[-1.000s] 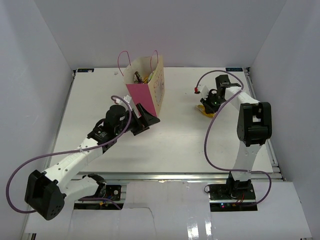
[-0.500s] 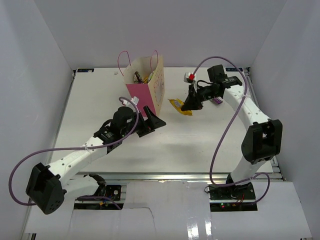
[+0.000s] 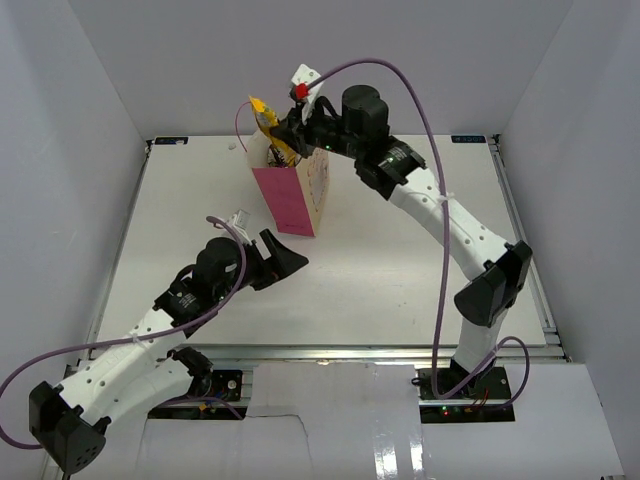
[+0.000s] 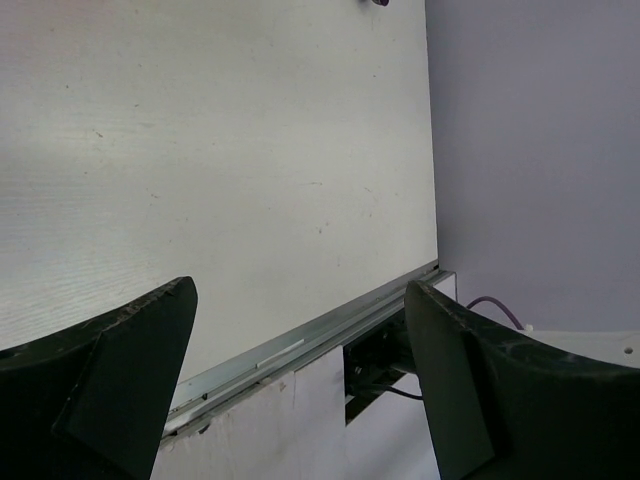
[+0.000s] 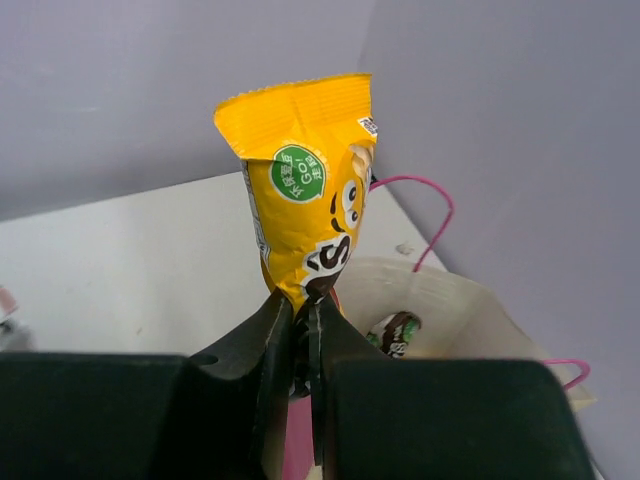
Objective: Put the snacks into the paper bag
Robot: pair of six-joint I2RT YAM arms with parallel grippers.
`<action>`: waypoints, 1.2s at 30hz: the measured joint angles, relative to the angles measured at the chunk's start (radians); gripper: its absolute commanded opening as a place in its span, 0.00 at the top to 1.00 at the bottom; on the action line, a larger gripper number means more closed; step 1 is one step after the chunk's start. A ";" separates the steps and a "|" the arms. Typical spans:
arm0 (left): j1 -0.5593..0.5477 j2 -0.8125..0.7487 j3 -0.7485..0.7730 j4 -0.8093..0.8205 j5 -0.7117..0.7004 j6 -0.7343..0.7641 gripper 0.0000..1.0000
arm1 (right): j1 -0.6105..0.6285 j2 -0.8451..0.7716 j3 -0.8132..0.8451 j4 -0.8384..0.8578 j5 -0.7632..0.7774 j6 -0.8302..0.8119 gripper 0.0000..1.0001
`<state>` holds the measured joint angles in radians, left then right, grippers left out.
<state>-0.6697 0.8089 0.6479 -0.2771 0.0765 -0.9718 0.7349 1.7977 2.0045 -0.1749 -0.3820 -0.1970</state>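
**Yellow candy packet** (image 5: 305,215): gripped around its middle and held upright over the open top of the paper bag (image 3: 290,200). The right tool (image 5: 298,310) is closed tightly on the packet's middle. The bag is stood upright on the desk (image 3: 420,270), toward the far side, with its pink front turned to the arms and its cord handles (image 5: 425,195) raised. Other snacks (image 5: 393,332) are seen lying inside it, one printed green and brown. The left tool (image 4: 300,290) is held low in front of the bag, apart from it. Its fingers are spread wide and nothing is held between them.
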 measured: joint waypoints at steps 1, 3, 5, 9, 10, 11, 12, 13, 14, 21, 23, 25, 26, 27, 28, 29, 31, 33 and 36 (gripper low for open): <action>0.000 -0.009 -0.001 -0.010 -0.004 -0.002 0.05 | 0.009 0.022 0.000 0.044 0.060 0.011 0.92; 0.000 -0.025 -0.002 -0.018 -0.011 -0.005 0.05 | 0.018 0.073 0.000 0.121 0.164 0.029 0.85; 0.000 -0.035 -0.003 -0.021 -0.014 -0.006 0.05 | 0.018 0.125 0.000 0.175 0.246 0.031 0.78; 0.000 -0.042 -0.003 -0.031 -0.018 -0.005 0.05 | 0.016 0.206 0.000 0.212 0.360 0.016 0.45; 0.000 -0.042 -0.003 -0.034 -0.019 -0.005 0.05 | 0.015 0.216 0.000 0.210 0.381 0.008 0.41; 0.000 -0.042 -0.003 -0.037 -0.021 -0.005 0.05 | 0.014 0.219 0.000 0.208 0.394 0.003 0.34; 0.000 -0.042 -0.003 -0.038 -0.022 -0.004 0.05 | 0.013 0.219 -0.003 0.208 0.405 -0.002 0.33; 0.000 -0.040 -0.003 -0.037 -0.023 -0.001 0.05 | 0.013 0.209 -0.007 0.208 0.406 -0.008 0.31; 0.000 -0.038 -0.002 -0.038 -0.025 0.002 0.05 | 0.011 0.195 -0.015 0.208 0.404 -0.013 0.26; 0.000 -0.011 0.008 -0.047 -0.029 0.040 0.04 | -0.113 -0.054 -0.073 0.029 -0.034 -0.109 0.11; 0.000 -0.011 0.008 -0.056 -0.032 0.051 0.04 | -0.221 -0.150 -0.124 -0.009 -0.158 -0.150 0.12; 0.000 -0.012 0.010 -0.063 -0.037 0.063 0.04 | -0.337 -0.220 -0.198 -0.037 -0.234 -0.172 0.13; 0.000 -0.012 0.012 -0.068 -0.040 0.070 0.04 | -0.407 -0.238 -0.242 -0.051 -0.259 -0.183 0.15; 0.000 -0.013 0.015 -0.072 -0.041 0.075 0.04 | -0.459 -0.239 -0.272 -0.078 -0.272 -0.195 0.15; 0.000 -0.014 0.019 -0.075 -0.042 0.081 0.04 | -0.517 -0.224 -0.294 -0.110 -0.275 -0.205 0.14; 0.000 -0.016 0.022 -0.075 -0.043 0.086 0.03 | -0.565 -0.190 -0.307 -0.138 -0.267 -0.214 0.11; 0.000 -0.019 0.027 -0.075 -0.044 0.096 0.03 | -0.628 -0.095 -0.321 -0.188 -0.212 -0.235 0.07; 0.000 -0.021 0.032 -0.075 -0.055 0.103 0.03 | -0.676 0.019 -0.336 -0.237 -0.129 -0.258 0.04; 0.000 -0.018 0.039 -0.075 -0.066 0.111 0.03 | -0.716 0.154 -0.346 -0.308 -0.019 -0.308 0.04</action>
<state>-0.6697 0.7910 0.6865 -0.3519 0.0105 -0.8604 0.0185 1.9518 1.6581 -0.4831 -0.4007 -0.5053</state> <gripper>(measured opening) 0.972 0.959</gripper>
